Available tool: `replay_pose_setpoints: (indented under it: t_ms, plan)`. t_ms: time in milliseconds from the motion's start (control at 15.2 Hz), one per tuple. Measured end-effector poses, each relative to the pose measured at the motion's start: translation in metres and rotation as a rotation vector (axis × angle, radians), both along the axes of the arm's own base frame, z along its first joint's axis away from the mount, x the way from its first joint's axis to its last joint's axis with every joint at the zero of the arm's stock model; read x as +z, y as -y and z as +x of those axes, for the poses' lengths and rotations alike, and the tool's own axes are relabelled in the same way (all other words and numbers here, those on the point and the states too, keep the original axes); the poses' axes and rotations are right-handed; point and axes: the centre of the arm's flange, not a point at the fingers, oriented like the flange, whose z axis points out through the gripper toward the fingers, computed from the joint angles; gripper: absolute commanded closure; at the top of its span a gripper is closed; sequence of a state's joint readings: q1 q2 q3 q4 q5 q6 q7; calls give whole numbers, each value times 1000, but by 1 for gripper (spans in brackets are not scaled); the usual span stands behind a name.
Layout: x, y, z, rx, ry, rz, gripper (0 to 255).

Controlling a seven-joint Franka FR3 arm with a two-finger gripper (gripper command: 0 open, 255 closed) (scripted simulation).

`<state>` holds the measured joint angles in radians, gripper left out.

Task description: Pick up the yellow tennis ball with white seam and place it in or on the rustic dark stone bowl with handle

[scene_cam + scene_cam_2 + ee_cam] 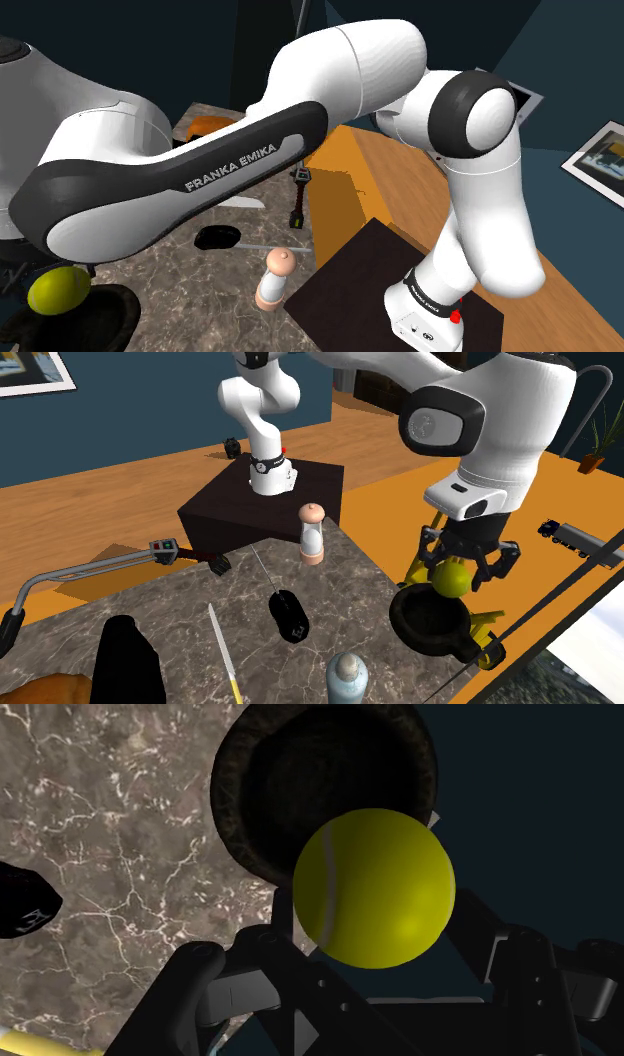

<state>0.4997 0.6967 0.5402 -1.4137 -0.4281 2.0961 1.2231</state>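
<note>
Gripping the ball (pixel 451 581): gripper (pixel 461 568) clenched on it, one black finger on each side. Ball is yellow-green, with a pale seam curving down one side in the wrist view (pixel 375 889). It hangs just above the bowl (pixel 402 614), near the rim rather than dead centre; contact with the rim cannot be judged. Bowl is dark and rough-walled, with a stub handle, and sits at the edge of the marbled desk (pixel 180 622). Shoulder view: ball (pixel 58 290) beside and a little above the bowl (pixel 105 318), under the forearm. Also on the desk, well apart from the bowl: black mouse (pixel 288 616), shaker (pixel 313 533), bottle (pixel 346 678).
</note>
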Motion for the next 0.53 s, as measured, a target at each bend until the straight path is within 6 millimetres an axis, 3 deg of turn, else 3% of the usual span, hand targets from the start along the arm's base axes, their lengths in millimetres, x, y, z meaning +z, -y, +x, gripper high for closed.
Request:
replay_pose_setpoints:
  t_ms: [528]
  plan:
    - [-41,-5,0,-1,0,-1,255]
